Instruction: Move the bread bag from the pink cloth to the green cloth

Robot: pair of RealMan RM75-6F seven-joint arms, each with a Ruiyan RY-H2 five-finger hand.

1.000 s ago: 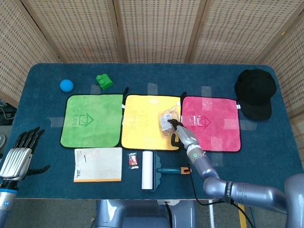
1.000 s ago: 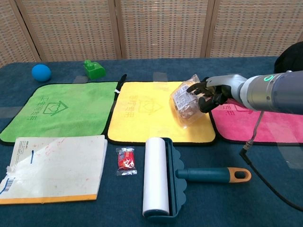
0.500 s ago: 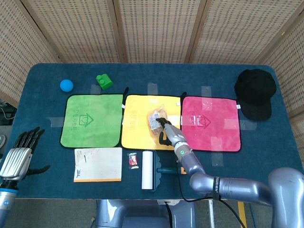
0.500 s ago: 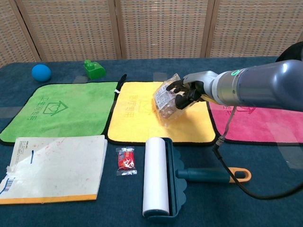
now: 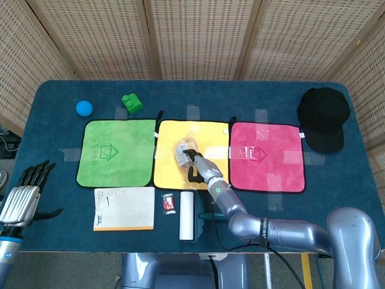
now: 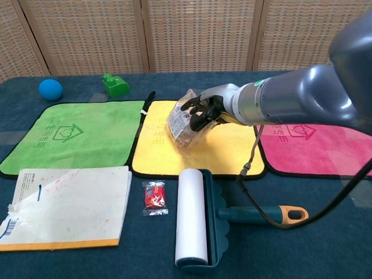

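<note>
Gripped in the right hand (image 6: 200, 111) is the bread bag (image 6: 183, 124), a clear crinkled packet held by its upper end with the fingers closed round it. The bag is carried over the yellow cloth (image 6: 232, 148), tilted, with its lower end hanging toward the cloth's left half; whether it touches the cloth cannot be told. In the head view the same hand (image 5: 197, 165) and bag (image 5: 181, 152) are seen above the yellow cloth's middle, between the green cloth (image 5: 116, 152) on the left and the pink cloth (image 5: 267, 155) on the right. Nothing is carried on either of those two cloths. The left hand (image 5: 23, 198) is held over the table's (image 5: 54, 90) left end, fingers spread and holding nothing. A lint roller (image 6: 195, 218) is laid in front of the yellow cloth.
</note>
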